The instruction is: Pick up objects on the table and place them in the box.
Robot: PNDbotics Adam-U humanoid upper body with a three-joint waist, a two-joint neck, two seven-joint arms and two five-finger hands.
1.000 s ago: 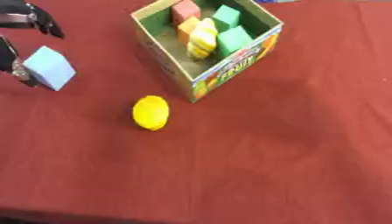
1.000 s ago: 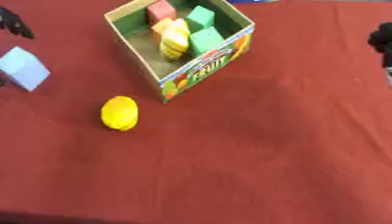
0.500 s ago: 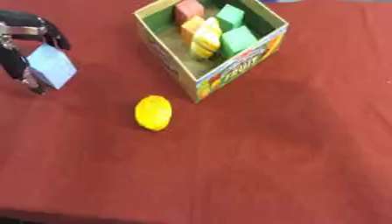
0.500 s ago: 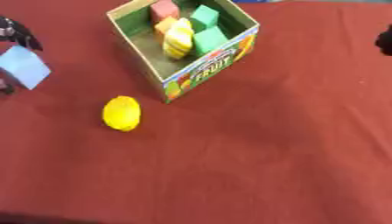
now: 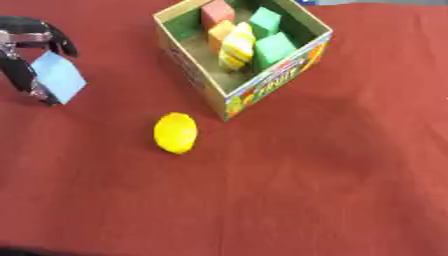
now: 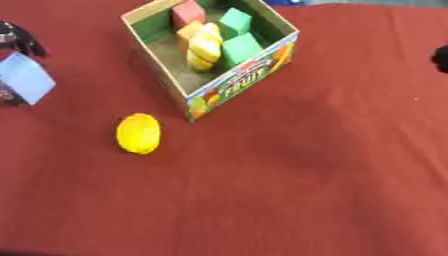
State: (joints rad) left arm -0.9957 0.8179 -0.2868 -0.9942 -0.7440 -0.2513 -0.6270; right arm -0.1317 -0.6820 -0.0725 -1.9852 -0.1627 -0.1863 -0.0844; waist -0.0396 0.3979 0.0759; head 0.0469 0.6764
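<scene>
Left eye view: at nine o'clock, the black left hand (image 5: 26, 60) pinches a pale blue cube (image 5: 59, 77) between its fingers. A yellow lemon-shaped object (image 5: 176, 132) lies centre-left. The cardboard fruit box (image 5: 262, 87) at twelve o'clock holds coloured blocks (image 5: 274, 47). A dark bit of the right hand (image 6: 440, 58) shows only in the right eye view, at two o'clock; its fingers cannot be made out.

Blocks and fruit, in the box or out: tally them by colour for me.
Green blocks: 2
Red block: 1
Orange block: 1
Light blue block, in left hand: 1
Yellow striped piece: 1
Yellow lemon: 1
Total: 7
</scene>
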